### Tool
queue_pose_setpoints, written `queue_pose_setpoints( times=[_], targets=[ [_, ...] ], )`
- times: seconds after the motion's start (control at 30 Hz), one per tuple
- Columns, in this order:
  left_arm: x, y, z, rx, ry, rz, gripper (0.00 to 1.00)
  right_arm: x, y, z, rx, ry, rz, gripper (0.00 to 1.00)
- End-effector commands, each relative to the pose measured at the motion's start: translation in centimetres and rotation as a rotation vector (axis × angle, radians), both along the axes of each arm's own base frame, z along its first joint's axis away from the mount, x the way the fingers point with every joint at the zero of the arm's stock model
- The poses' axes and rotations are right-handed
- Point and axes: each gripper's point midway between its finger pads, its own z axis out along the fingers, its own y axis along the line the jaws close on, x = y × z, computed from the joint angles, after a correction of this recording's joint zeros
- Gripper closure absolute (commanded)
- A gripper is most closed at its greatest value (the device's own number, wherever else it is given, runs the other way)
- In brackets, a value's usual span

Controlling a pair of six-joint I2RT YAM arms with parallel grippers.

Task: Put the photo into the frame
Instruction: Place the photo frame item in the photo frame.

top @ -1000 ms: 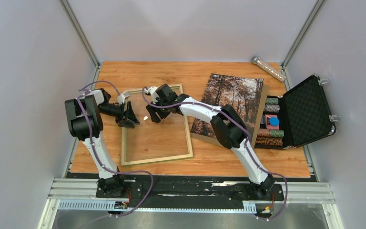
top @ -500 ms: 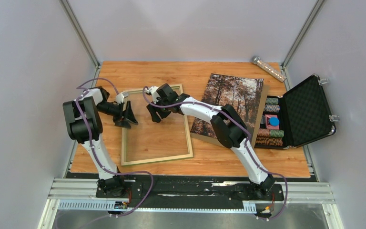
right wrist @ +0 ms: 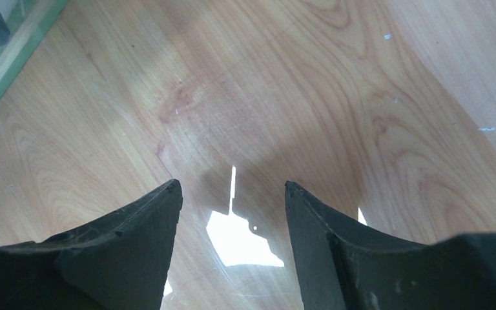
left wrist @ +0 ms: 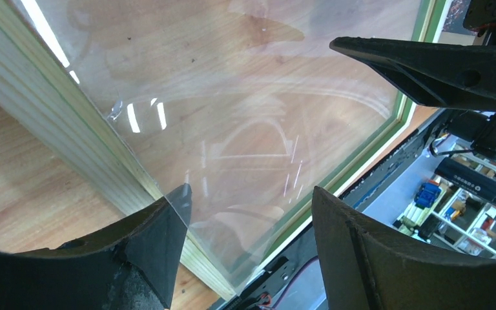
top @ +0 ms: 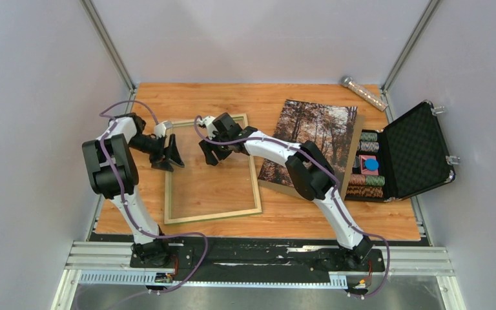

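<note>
A: Fingers?
B: My left gripper (left wrist: 248, 197) is spread and empty, one tip at the frame (left wrist: 71, 129) left rail. My right gripper (right wrist: 232, 187) is spread and empty over the glass (right wrist: 297, 97).
A: Photo?
B: The photo (top: 313, 132) lies face up, just right of the frame.

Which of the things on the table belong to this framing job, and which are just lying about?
Job:
- photo
- frame

Lying about:
- open black case, right side
- silvery tube, far right corner
</note>
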Motion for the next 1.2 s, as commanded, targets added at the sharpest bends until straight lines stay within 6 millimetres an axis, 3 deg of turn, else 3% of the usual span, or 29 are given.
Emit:
queue_pose_setpoints(
  times=[0.0, 0.5, 1.17],
  targets=[
    [0.6, 0.5, 2.7, 0.032, -0.072, -0.004, 0.23, 0.2, -0.8, -2.2, -0.026, 0.032, -0.022, 0.37],
    [0.4, 1.7, 3.1, 0.090, -0.077, 0.000, 0.23, 0.4, -1.2, -2.6, -0.028, 0.047, -0.035, 0.38],
    [0.3, 3.6, 5.2, 0.200, -0.138, 0.017, 0.23, 0.7, -1.4, -2.5, -0.025, 0.047, -0.041, 0.38]
  ],
)
